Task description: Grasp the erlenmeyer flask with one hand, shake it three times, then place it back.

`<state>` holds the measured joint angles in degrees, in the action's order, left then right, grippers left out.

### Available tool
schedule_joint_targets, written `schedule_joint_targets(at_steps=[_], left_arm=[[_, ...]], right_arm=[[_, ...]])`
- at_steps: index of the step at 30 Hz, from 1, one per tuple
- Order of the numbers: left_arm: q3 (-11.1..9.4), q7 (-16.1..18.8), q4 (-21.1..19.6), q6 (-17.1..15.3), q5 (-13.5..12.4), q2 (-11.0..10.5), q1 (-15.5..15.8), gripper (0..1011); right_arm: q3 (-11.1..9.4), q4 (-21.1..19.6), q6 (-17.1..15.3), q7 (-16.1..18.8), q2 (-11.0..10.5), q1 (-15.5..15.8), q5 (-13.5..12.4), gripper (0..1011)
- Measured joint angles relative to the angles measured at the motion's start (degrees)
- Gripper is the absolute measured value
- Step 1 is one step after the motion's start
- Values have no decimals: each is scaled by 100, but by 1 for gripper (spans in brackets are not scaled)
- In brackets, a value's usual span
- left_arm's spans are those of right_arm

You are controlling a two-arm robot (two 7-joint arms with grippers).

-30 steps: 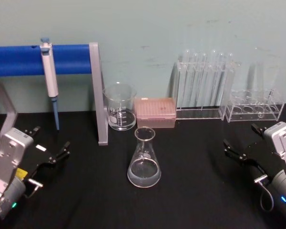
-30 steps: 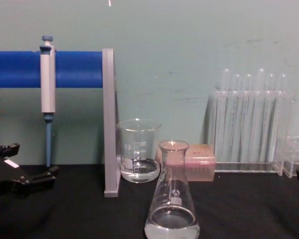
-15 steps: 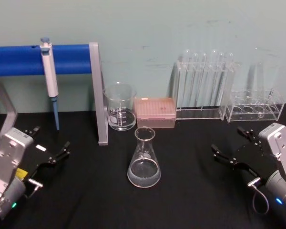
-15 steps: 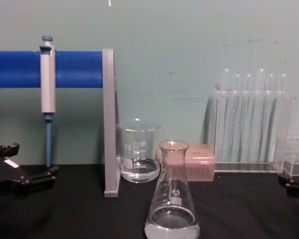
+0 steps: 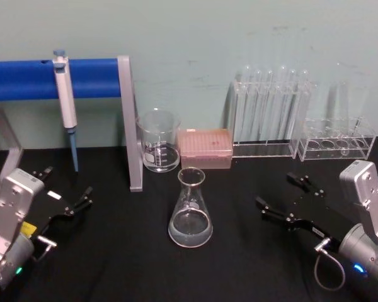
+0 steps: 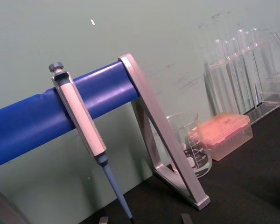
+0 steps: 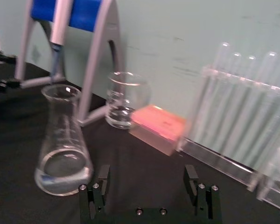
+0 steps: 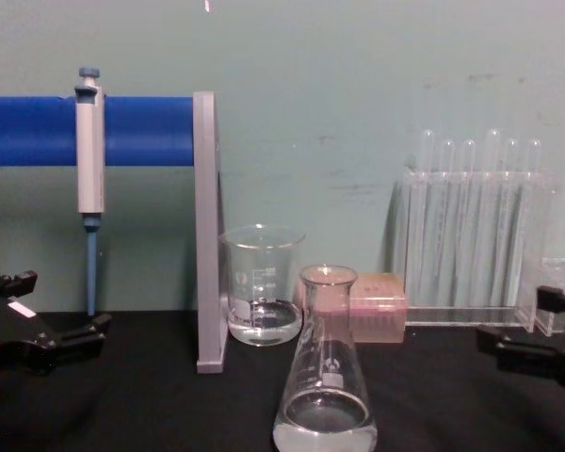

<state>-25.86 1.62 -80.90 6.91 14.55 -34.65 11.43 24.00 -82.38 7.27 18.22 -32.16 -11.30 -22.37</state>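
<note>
**A:** Where do the arms sit?

**B:** Nearest the robot, both are low over the black table top (image 5: 120, 264). The black left gripper (image 5: 68, 181), on its silver wrist, rests at the left side with its fingers spread and nothing between them. The black right gripper (image 5: 275, 190) reaches in from the right. Its two fingers are spread wide and empty, tips pointing toward the middle of the table.

**A:** And the flask?

**B:** The clear glass conical erlenmeyer flask (image 5: 191, 211) stands upright in the middle of the table. It has a little clear liquid across its wide base and white markings on its side. It is left of the right gripper, near it but apart, and nothing touches it. In the right wrist view it stands ahead of the fingers and off to one side, not between them.

**A:** What is behind it?

**B:** Just behind it stands a cylindrical clear glass beaker (image 5: 158, 143) with printed graduations. A pink rectangular plastic box (image 5: 205, 148) sits beside the beaker on the right. Left of the beaker is the grey leg of a stand with a blue horizontal bar (image 5: 25, 78). A grey pipette with a blue tip (image 5: 65, 94) hangs from that bar. Farther right, against the pale green wall (image 5: 195, 38), is a clear rack of tall thin test tubes (image 5: 269, 119). A lower clear rack (image 5: 337, 141) stands next to it.
</note>
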Motion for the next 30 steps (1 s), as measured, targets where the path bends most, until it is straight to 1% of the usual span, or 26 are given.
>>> schedule_joint_targets(at_steps=[3,9,10,16,22,30], left_arm=[[1,0,0,0,0,0,0,1001],[0,0,0,0,0,0,0,1001],[0,0,0,0,0,0,0,1001],[0,0,0,0,0,0,0,1001],[0,0,0,0,0,0,0,1001],[0,0,0,0,0,0,0,1001]], right_arm=[[4,11,-11,209,57,-44,-62,1000],[52,72,-30,526,165,-148,-104,1000],[71,96,-33,621,201,-181,-107,1000],[130,198,-36,877,327,-293,-96,1000],[190,360,-39,1156,499,-447,-57,1000],[225,553,-42,1411,671,-607,-14,1000]])
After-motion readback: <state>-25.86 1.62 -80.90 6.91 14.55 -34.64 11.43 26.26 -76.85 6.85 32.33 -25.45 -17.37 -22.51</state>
